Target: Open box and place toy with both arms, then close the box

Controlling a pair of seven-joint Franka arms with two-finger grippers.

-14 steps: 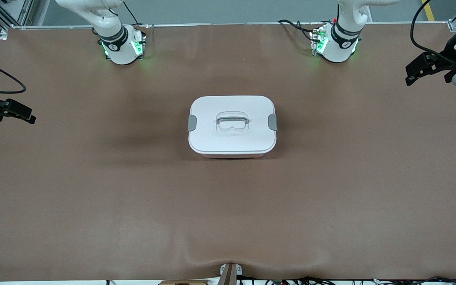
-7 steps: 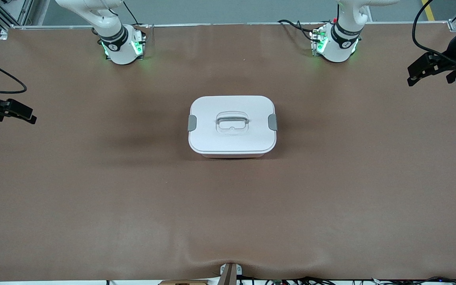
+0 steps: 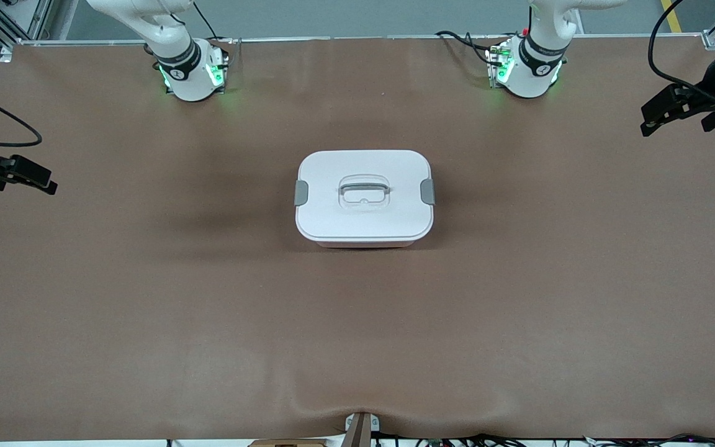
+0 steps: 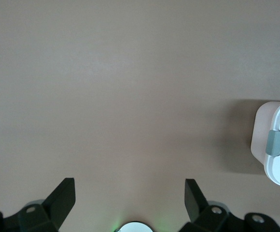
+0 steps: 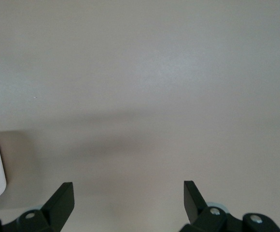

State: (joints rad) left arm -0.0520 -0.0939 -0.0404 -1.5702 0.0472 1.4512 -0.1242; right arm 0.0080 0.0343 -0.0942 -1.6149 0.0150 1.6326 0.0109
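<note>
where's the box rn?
The box sits lid-on at mid-table in the front view, between the two arms' ends, nearer the front camera than both bases; the left wrist view catches its edge and one grey clip.

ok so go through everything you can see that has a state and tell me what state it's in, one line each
box: shut, upright in the middle of the table
lid: on the box
side clips: both down against the lid
handle: lying flat in its recess
left gripper: jaws open, empty, over the left arm's end of the table
right gripper: jaws open, empty, over the right arm's end of the table
</note>
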